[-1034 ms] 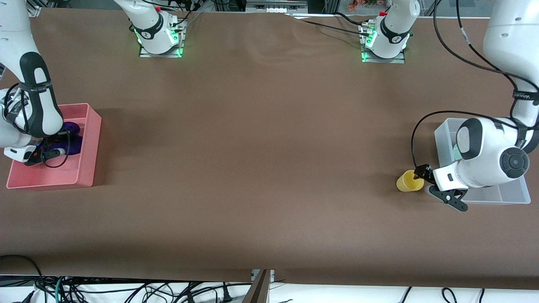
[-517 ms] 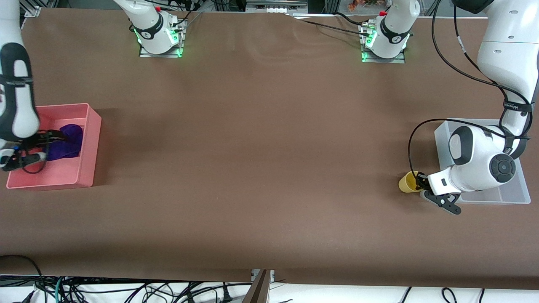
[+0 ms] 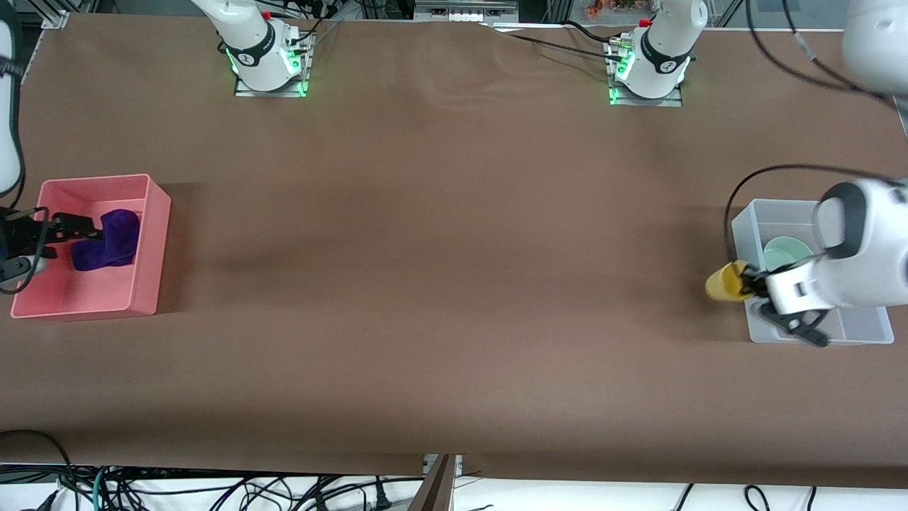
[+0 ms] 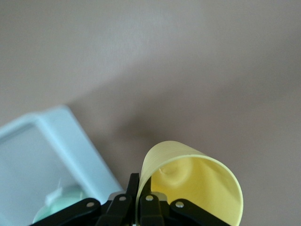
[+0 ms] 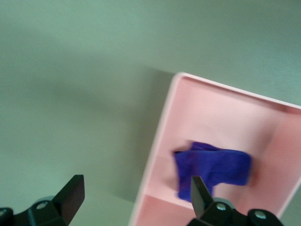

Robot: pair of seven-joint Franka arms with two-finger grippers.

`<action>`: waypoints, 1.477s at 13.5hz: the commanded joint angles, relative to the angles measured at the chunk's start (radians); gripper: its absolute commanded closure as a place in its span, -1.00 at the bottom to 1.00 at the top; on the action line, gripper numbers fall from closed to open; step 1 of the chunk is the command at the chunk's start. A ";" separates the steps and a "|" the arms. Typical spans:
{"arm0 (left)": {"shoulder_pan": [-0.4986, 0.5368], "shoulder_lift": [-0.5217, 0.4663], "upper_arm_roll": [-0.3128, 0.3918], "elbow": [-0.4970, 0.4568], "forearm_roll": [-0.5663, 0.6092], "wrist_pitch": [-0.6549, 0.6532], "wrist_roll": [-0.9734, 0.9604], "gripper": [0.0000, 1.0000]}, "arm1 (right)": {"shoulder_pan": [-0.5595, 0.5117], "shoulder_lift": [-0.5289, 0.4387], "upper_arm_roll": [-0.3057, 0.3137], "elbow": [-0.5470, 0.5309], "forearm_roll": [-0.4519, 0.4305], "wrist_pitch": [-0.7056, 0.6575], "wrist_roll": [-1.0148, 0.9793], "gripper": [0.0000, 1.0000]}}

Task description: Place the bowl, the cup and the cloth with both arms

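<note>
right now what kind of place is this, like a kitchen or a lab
Most likely a robotics lab, not a kitchen. Two arm bases are bolted along a brown-covered table, loose cables trail past its edge, and the only props are a yellow cup, a green bowl, a purple cloth, and a pink bin and a clear bin at the table's two ends.

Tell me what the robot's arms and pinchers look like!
Both arms are white and rounded with black bands at the joints, and thin black cables loop along them. The bases of two other arms at the table's edge glow green, each with a small red knob above. The left gripper and the right gripper are black, with two thin fingers fixed by little silver screws.
</note>
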 commanded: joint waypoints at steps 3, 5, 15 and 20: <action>0.143 -0.038 0.000 0.005 0.090 -0.087 0.194 1.00 | -0.008 -0.140 0.227 -0.017 -0.061 -0.074 0.409 -1.00; 0.192 -0.041 -0.002 -0.044 0.107 -0.031 0.280 1.00 | -0.008 -0.196 0.276 -0.017 -0.062 -0.076 0.417 -1.00; 0.295 -0.010 -0.005 -0.255 0.113 0.302 0.333 -1.00 | -0.006 -0.349 0.269 -0.022 -0.101 -0.136 0.410 -1.00; 0.286 -0.131 -0.101 -0.157 0.095 0.095 0.297 -1.00 | -0.008 -0.343 0.211 -0.023 -0.026 -0.234 0.436 -1.00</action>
